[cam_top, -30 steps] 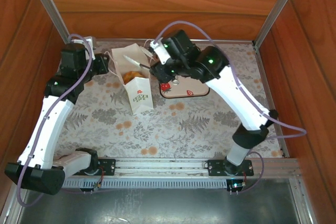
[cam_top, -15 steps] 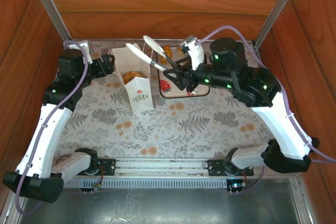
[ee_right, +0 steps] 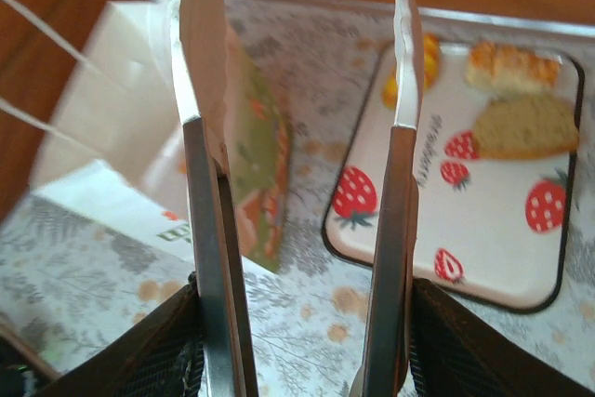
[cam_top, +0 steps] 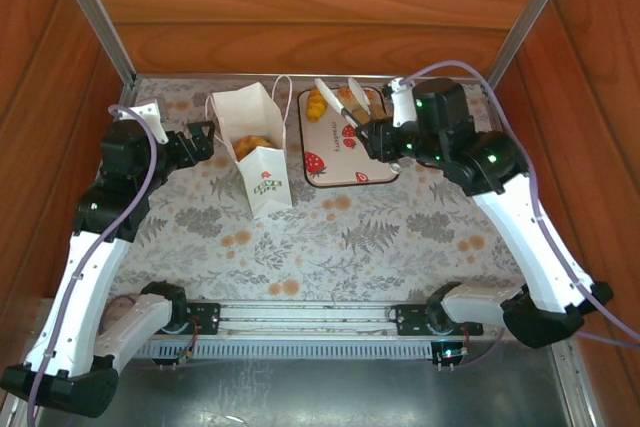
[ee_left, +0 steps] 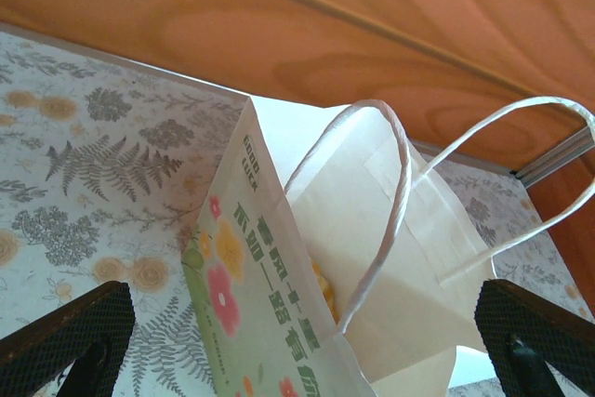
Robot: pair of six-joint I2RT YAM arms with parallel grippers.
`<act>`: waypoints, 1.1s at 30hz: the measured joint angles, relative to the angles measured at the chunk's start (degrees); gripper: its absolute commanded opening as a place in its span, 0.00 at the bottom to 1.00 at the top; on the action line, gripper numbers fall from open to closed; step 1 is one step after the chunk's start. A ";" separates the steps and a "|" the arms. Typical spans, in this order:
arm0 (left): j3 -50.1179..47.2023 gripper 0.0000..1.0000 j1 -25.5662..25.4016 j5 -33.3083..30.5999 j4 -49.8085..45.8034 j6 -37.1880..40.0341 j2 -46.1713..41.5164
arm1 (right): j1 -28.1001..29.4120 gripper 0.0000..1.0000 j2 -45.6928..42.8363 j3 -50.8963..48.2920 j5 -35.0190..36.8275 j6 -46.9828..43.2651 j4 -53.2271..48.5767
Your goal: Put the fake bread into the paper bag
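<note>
The black right fingers hold long, flat metal tongs, whose jaws stand wide apart and hold nothing. They hang over the shiny strawberry tray (ee_right: 548, 258). Three pieces of fake bread (ee_right: 525, 123) lie on it, at the end by the far edge of the desk (cam_top: 380, 237): an orange lump, a crusty roll and a brown slice. The black left fingers (ee_left: 65, 337) are wide apart too and hold nothing, with the white paper bag (ee_left: 409, 230) just ahead. Its open top has two cord handles (ee_left: 402, 192) and golden bread inside. The bag stands by the far edge, just left of the tray, on flowery cloth.
</note>
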 measured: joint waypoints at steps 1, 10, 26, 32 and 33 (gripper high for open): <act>-0.37 1.00 0.00 0.00 0.04 -0.02 -0.57 | -0.79 0.58 1.09 -1.49 -0.04 0.31 0.63; -5.20 1.00 0.02 -0.39 0.07 -1.25 -4.98 | -4.92 0.58 15.13 -6.93 -1.53 1.25 8.94; -7.54 1.00 0.00 0.44 0.09 -2.14 -5.20 | -7.21 0.57 43.52 9.01 1.18 -1.38 13.29; -7.54 1.00 0.00 0.72 0.09 -2.14 -4.20 | -7.87 0.58 50.40 17.62 1.88 -1.86 12.87; -7.54 1.00 0.02 0.72 0.11 -2.12 -3.91 | -7.87 0.58 51.56 18.95 2.38 -1.90 12.72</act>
